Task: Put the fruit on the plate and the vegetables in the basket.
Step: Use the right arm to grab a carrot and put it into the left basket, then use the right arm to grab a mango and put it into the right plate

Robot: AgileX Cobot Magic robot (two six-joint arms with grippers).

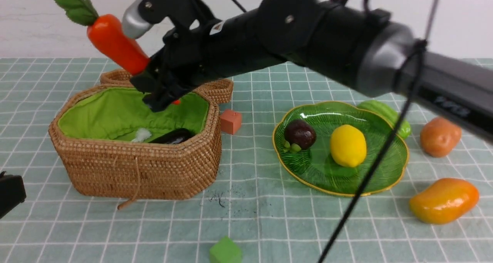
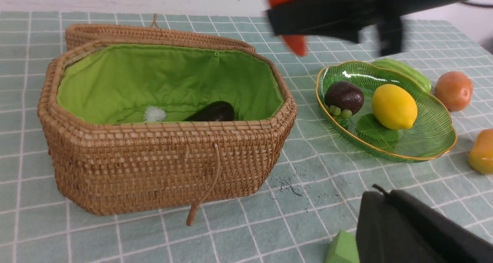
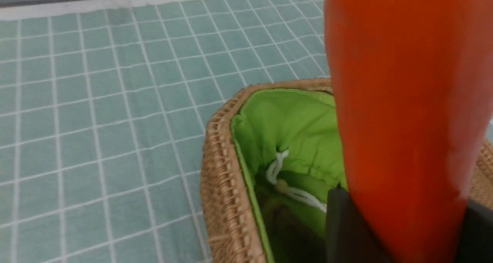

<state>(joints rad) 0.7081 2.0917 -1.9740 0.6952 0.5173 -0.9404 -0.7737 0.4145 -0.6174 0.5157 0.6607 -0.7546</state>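
Holding the carrot [image 1: 115, 43] clamped near its tip in the right gripper [image 1: 156, 86], I note its long axis slants leaf-end up and left, tip hanging over the open basket [image 1: 138, 170]; straight down looks right.

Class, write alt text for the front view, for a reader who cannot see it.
The right gripper holds a carrot above the open wicker basket, where an eggplant lies. The green plate holds a mangosteen and a lemon; a mango, potato and gourd lie outside it.
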